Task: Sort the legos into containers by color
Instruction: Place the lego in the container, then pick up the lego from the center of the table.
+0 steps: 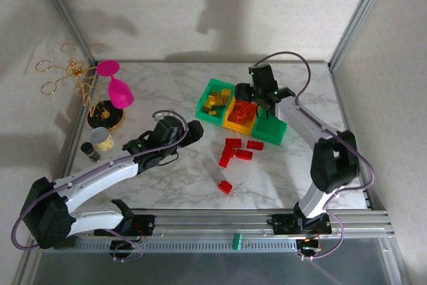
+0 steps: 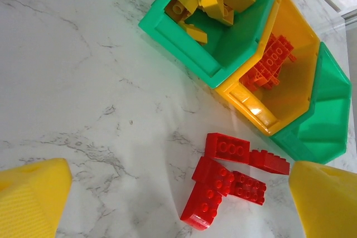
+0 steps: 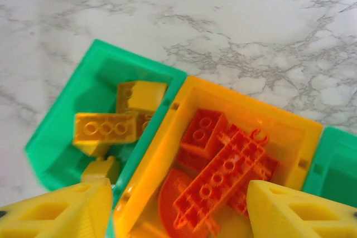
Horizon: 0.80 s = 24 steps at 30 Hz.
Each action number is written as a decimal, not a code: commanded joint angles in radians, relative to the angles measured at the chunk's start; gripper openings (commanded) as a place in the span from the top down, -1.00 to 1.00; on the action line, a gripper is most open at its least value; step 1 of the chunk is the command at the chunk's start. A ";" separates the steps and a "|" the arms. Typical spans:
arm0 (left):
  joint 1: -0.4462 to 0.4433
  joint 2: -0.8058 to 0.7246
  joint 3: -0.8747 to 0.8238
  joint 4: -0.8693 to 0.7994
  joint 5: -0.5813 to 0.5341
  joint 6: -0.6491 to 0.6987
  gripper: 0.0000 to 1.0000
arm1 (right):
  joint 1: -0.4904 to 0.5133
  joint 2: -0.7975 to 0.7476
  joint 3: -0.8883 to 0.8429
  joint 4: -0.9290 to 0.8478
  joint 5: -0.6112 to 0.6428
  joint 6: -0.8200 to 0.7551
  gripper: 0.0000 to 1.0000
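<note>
Nearby, red legos (image 1: 232,143) on open marble (image 1: 170,91) beside the bins (image 1: 270,132)

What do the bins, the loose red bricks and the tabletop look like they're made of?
The bins look like glossy moulded plastic: glare shows inside the orange one. The red bricks look like hard plastic, smooth, studded, slightly shiny. The tabletop is white with grey veins, marble-look; stone or printed laminate, cannot tell.

Two white arms, black joints
Left arm (image 1: 93,179) and right arm (image 1: 301,118) are trailed by purple cables (image 1: 287,54); yellow fingers (image 2: 30,202) are fitted.
</note>
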 commanded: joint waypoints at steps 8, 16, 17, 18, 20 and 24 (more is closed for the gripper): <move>-0.069 -0.062 -0.063 -0.018 -0.016 -0.018 -0.99 | 0.103 -0.320 -0.349 -0.160 0.102 0.167 -0.50; -0.106 -0.026 -0.087 0.044 -0.027 -0.046 -0.99 | 0.135 -0.420 -0.591 -0.095 0.120 0.301 -0.66; -0.107 -0.014 -0.082 0.046 -0.026 -0.048 -0.99 | 0.135 -0.407 -0.604 -0.070 0.100 0.300 -0.68; -0.108 0.003 -0.072 0.045 -0.022 -0.047 -0.99 | 0.136 -0.390 -0.609 -0.052 0.096 0.311 -0.71; -0.117 0.030 -0.050 0.045 -0.019 -0.046 -0.99 | 0.135 -0.352 -0.603 -0.022 0.087 0.317 -0.77; -0.139 0.064 -0.031 0.064 -0.033 -0.042 -0.99 | 0.135 -0.268 -0.589 0.058 0.090 0.318 -0.85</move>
